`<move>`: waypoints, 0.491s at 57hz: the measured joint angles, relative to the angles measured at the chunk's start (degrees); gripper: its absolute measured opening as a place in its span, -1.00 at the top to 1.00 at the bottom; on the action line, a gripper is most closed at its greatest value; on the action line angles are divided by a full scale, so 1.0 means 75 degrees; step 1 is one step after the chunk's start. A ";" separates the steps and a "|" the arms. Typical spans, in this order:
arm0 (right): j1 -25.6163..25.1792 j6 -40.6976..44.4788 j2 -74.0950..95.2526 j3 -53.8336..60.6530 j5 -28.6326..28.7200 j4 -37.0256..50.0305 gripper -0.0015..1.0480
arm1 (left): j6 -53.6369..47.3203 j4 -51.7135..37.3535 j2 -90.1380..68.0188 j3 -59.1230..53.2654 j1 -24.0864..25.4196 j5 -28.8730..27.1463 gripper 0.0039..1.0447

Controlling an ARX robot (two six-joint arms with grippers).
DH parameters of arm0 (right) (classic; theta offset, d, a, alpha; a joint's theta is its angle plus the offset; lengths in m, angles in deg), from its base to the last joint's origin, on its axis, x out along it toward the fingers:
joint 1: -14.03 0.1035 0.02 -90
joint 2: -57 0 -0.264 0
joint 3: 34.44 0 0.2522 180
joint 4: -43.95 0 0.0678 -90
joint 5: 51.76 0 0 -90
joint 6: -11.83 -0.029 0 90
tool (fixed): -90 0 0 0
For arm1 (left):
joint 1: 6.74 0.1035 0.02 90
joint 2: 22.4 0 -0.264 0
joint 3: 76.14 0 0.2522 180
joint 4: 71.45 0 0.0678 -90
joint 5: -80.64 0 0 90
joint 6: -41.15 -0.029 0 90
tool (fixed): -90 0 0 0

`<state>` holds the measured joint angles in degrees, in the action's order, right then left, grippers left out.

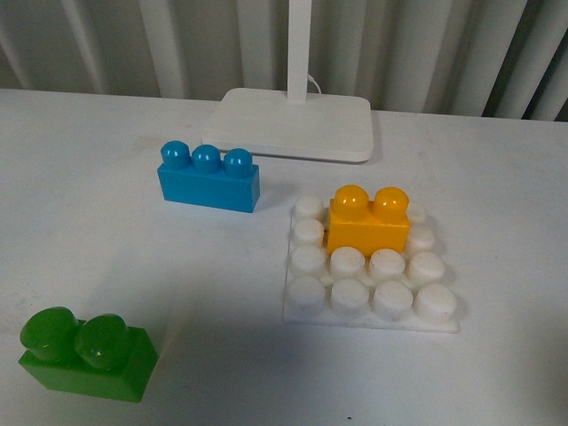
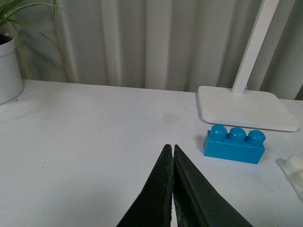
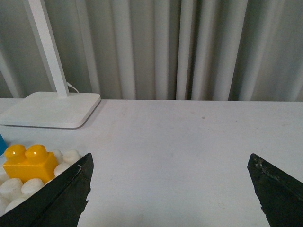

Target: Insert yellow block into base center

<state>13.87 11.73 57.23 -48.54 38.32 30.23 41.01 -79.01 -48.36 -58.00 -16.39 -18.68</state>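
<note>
The yellow block [image 1: 367, 222] is a glossy orange-yellow, set against the plain white base [image 1: 368, 275] with its grid of round white studs. One brick is bright blue [image 1: 209, 177], another glossy green [image 1: 84, 353]. The lamp stand [image 1: 297, 120] and table [image 1: 106, 248] are white, the curtain [image 3: 189, 47] pale grey with vertical folds, and the gripper fingers [image 2: 182, 194] matte black.

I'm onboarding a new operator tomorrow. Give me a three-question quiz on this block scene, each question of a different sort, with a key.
1. True or false: the yellow block sits on the base.
2. Multiple choice: which brick lies nearest the lamp stand? A) green brick B) blue brick C) neither, both touch it
3. Fill in: the left gripper has its jaws ____, while the right gripper has its jaws ____.

Key: 1 true; 2 B; 3 shut, open.
</note>
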 joint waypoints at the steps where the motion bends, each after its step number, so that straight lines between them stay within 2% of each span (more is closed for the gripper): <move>1: 0.0000 0.0000 0.0000 0.0000 0.0000 0.0000 -0.83 | 0.0003 0.0041 0.0070 -0.0020 0.0052 0.0061 0.93; 9: 0.0000 0.0000 0.0000 0.0000 -0.0003 0.0000 -0.83 | 0.0006 0.0338 0.0516 -0.0169 0.0361 0.0393 0.93; 12: 0.0000 0.0000 0.0000 0.0000 -0.0003 0.0000 -0.83 | 0.0009 0.0545 0.0787 -0.0242 0.0968 0.1137 0.93; 15: 0.0000 0.0000 0.0000 0.0000 0.0000 0.0000 -0.83 | 0.0015 0.0656 0.0950 -0.0283 0.1209 0.1134 0.93; 28: 0.0000 0.0000 0.0000 0.0000 0.0000 0.0000 -0.83 | 0.0032 0.0825 0.1478 -0.0493 0.1268 0.1239 0.93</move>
<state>13.87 11.73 57.23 -48.54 38.32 30.23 41.25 -72.83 -37.27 -61.69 -6.88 -9.39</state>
